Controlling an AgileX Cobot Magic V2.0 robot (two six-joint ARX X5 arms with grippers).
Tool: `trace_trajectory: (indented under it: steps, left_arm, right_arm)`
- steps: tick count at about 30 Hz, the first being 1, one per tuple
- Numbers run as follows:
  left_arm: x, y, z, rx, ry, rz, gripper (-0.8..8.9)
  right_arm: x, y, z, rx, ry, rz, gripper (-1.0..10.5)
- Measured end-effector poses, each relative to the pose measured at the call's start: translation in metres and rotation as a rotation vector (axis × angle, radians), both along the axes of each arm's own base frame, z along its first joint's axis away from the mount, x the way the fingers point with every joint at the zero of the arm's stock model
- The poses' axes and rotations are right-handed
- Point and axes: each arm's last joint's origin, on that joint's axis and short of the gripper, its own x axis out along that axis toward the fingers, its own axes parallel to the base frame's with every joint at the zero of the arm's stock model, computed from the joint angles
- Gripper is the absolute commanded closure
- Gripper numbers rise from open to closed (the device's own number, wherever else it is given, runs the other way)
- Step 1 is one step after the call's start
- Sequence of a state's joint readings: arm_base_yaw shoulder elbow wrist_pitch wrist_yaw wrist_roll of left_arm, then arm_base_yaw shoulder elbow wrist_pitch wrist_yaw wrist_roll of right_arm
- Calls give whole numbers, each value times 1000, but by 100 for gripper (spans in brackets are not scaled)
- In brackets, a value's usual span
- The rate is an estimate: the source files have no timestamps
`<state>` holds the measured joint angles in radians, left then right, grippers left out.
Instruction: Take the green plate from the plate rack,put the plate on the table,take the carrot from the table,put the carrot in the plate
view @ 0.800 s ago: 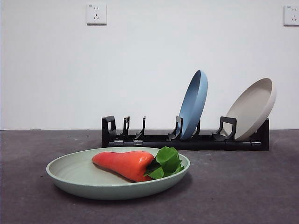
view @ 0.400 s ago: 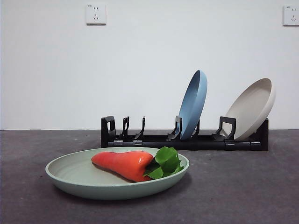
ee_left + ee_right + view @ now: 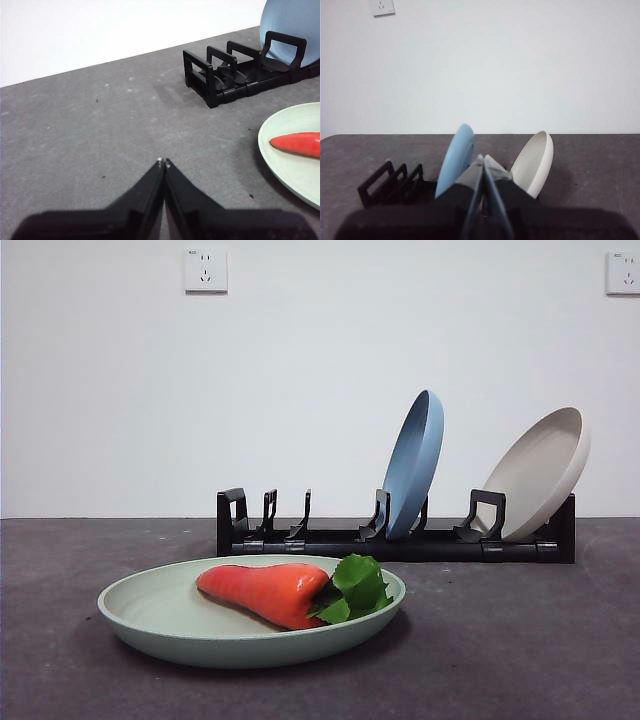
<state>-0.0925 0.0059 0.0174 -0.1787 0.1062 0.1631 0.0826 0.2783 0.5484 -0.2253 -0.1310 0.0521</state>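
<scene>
Green plate (image 3: pixel 160 615): flat on the table (image 3: pixel 520 640), in front of the plate rack (image 3: pixel 400 540) and apart from it; rim level, nothing propping it.
Carrot (image 3: pixel 265 592): lies inside the plate on its side, leaves (image 3: pixel 355 588) at the thick end resting at the rim, blunt tip pointing across the bowl.
Rack contents: blue plate (image 3: pixel 415 465) upright in a middle slot, beige plate (image 3: pixel 540 475) leaning at the end; the slots at the other end stand vacant.
Left gripper (image 3: pixel 163 162): jaws pressed together, tips touching, nothing between them; hangs over bare table, well apart from the plate.
Right gripper (image 3: pixel 482 159): jaws pressed together, empty; held high, facing the rack.
Task status: judged complete (plate down, carrot in it, both arms clear).
Handling, carrot: glossy skin, probably light hollow plastic and slippery; tapered, so a pinch near the tip would likely squirt out. Best hold judged across the thick middle, not on the crinkled leaves.
Handling, plate: matte, stiff, looks light; shallow, so only the raised rim offers an edge to pinch.
Writing: none legible. Two wall sockets (image 3: pixel 205 270) carry small marks, too small to read.
</scene>
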Motion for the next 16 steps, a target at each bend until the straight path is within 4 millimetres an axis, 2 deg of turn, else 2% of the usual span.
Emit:
trace_trajectory:
  steps: [8,13,16]
  left_arm:
    - [0,0,0,0,0,0,817]
    - [0,0,0,0,0,0,817]
    - [0,0,0,0,0,0,817]
  right_arm:
    - [8,0,-90,-5,56,-6,945]
    - [11,0,-128,-7,114,-7,945]
    - [12,1,-141,-6,141,-7,945]
